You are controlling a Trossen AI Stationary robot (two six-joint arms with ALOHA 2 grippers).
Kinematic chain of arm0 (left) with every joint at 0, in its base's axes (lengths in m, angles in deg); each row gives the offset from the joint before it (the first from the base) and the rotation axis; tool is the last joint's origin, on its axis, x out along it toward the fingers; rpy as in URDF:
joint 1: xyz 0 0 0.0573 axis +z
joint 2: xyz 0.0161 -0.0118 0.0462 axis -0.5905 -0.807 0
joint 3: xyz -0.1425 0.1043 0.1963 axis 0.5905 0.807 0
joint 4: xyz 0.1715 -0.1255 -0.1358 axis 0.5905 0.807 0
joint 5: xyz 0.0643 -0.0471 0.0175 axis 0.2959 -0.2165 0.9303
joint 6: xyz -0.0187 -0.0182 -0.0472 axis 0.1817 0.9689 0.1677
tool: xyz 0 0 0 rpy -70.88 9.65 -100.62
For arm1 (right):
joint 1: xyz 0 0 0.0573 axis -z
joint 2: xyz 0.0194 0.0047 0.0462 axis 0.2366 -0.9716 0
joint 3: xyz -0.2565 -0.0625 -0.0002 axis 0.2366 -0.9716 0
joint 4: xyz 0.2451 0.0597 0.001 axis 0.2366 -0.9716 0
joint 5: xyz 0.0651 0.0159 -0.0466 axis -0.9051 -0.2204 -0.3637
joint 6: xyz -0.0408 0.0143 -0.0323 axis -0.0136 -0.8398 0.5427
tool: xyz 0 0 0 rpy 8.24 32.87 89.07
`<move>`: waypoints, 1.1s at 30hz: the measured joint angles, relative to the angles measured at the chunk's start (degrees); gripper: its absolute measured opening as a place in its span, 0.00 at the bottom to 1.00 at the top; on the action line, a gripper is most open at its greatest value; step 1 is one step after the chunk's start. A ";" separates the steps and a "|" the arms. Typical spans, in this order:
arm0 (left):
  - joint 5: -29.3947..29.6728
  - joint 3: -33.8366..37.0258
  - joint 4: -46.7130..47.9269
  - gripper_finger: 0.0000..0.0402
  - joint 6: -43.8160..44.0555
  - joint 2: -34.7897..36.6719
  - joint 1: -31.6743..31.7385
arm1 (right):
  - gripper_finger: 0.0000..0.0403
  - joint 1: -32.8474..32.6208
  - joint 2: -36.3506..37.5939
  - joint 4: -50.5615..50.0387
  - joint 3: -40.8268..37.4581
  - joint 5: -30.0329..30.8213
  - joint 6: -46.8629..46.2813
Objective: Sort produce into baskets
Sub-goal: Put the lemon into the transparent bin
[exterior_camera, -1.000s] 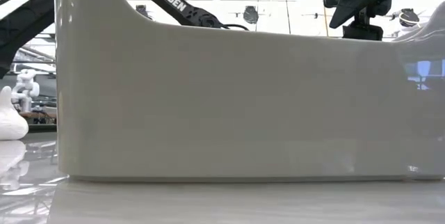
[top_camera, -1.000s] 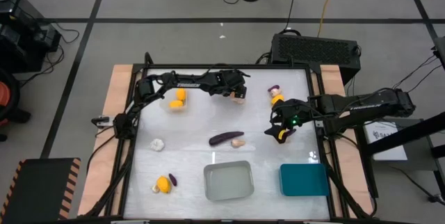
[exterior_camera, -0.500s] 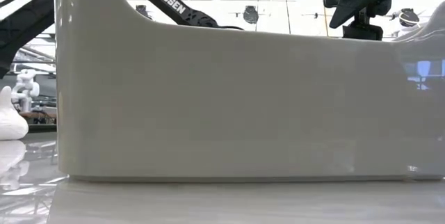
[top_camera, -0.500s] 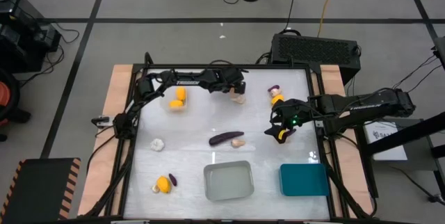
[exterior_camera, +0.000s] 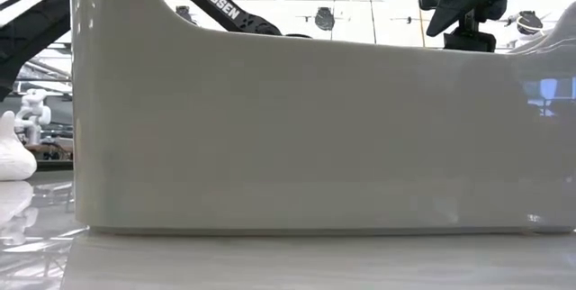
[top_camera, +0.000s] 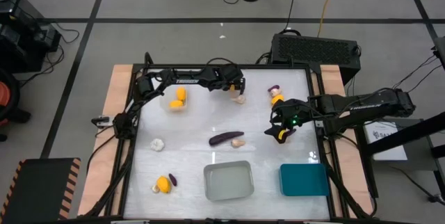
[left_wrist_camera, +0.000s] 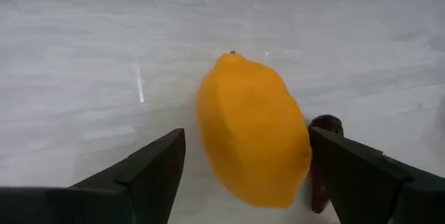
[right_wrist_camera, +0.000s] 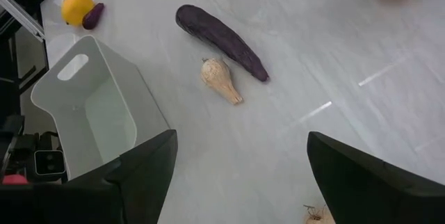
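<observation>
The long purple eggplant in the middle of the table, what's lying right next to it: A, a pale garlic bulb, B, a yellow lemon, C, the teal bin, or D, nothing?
A: in the high view a pale garlic bulb lies right beside the long purple eggplant, and the right wrist view shows the pair side by side.

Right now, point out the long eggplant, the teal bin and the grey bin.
long eggplant (top_camera: 226, 138), high view, middle of its body
teal bin (top_camera: 304, 180), high view, its floor
grey bin (top_camera: 227, 181), high view, its floor
</observation>
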 joint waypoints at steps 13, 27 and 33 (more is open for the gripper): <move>0.00 0.00 2.07 0.53 0.02 0.11 0.85 | 0.78 0.00 0.00 -0.02 0.00 0.00 0.00; -7.63 -0.11 7.88 0.51 -15.86 7.65 0.04 | 0.78 0.00 0.02 0.60 0.02 0.00 1.13; -0.78 -0.22 23.04 0.50 -25.64 22.55 -0.22 | 0.78 0.04 0.02 1.81 0.02 2.52 1.26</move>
